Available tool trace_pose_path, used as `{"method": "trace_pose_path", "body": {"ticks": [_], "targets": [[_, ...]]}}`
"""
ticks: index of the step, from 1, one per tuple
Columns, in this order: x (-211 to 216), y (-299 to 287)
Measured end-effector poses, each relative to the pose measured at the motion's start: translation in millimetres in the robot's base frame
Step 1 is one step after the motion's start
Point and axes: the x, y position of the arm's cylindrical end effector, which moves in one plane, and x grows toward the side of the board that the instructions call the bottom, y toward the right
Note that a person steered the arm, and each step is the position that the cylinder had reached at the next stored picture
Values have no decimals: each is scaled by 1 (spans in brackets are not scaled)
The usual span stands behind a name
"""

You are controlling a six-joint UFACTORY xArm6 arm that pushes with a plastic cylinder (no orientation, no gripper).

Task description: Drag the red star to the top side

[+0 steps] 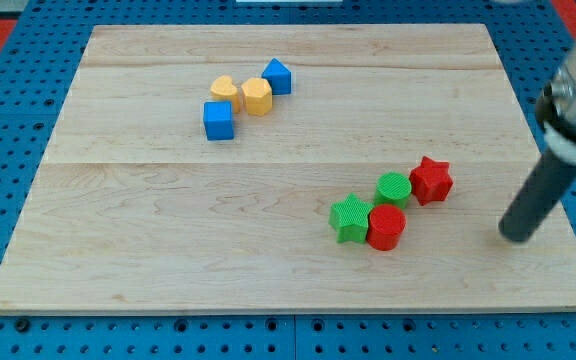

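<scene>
Red star (431, 180) low on the view's right, my tip (515, 237) well to its right, touching nothing.
Star touches green cylinder (394, 188); green star (350, 217) and red cylinder (386, 227) just below-left. Near the wooden board's (168, 240) top: two blue blocks (277, 76) (218, 120), yellow heart (225, 92), yellow hexagon (257, 97). Rod's upper part cut off by frame.

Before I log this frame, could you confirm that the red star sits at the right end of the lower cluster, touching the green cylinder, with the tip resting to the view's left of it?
Not quite: the camera view shows my tip to the view's right of the red star, apart from it, not left. The rest holds: the star ends the lower cluster, touching the green cylinder.
</scene>
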Motion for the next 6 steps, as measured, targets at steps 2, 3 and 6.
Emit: {"method": "trace_pose_path", "body": {"ticks": [2,3,6], "targets": [[23,-135],[6,-114],[-51,-61]]}}
